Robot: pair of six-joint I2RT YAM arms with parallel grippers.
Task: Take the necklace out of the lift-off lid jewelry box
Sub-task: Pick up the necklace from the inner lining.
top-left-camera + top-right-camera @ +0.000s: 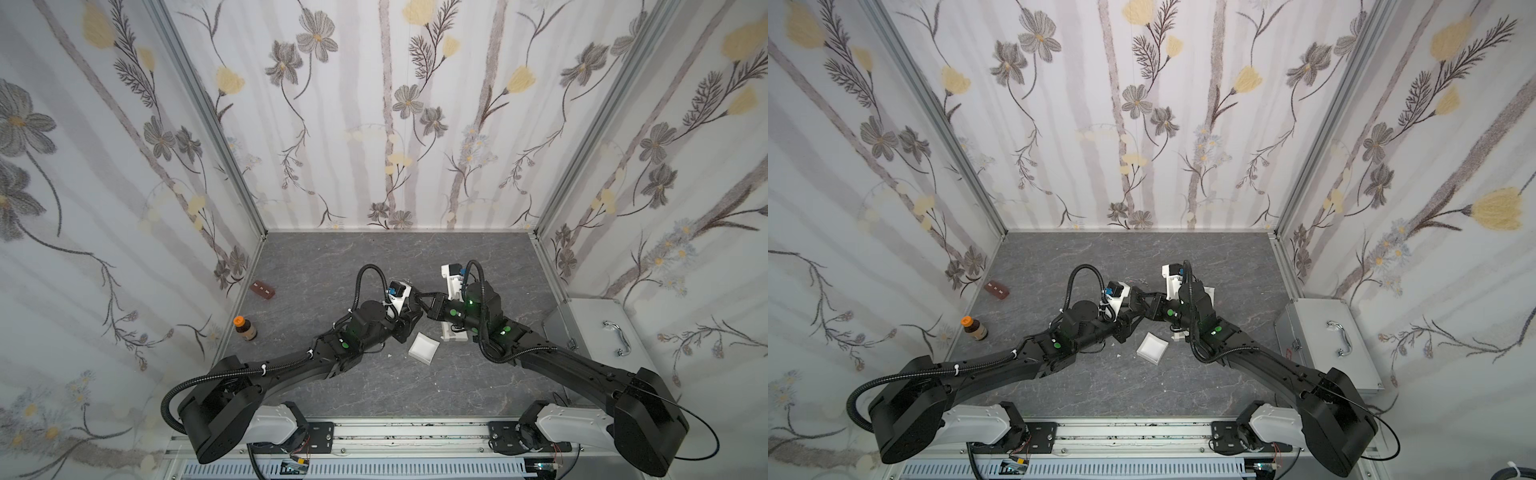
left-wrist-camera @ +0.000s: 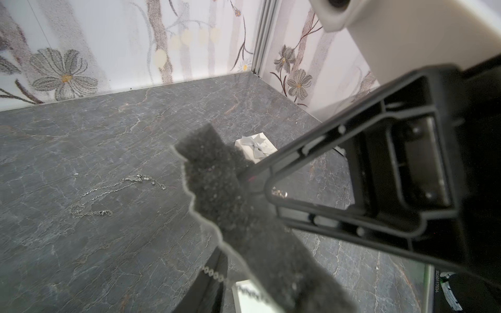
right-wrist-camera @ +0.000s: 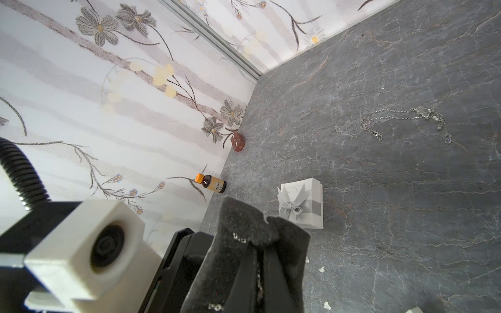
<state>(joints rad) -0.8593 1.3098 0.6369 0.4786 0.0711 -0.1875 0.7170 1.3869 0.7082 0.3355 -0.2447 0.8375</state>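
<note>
A thin silver necklace (image 2: 108,192) (image 3: 406,122) lies loose on the grey table, away from both grippers. The white box base (image 1: 424,348) (image 1: 1152,348) stands open near the front. Its lid with a grey bow (image 3: 301,207) (image 2: 256,147) rests apart from it. My right gripper (image 3: 260,244) (image 2: 245,174) is shut on a dark foam pad (image 2: 217,173) (image 3: 238,225), and a chain of round links (image 3: 259,276) runs between its fingers. My left gripper (image 2: 252,260) stands around the pad's other end, with table showing between its visible finger (image 2: 206,284) and the foam.
A brown block (image 1: 262,290) and a small bottle with an orange cap (image 1: 245,328) stand by the left wall. A metal case with a handle (image 1: 598,332) fills the right edge. White crumbs (image 3: 322,269) dot the table near the lid.
</note>
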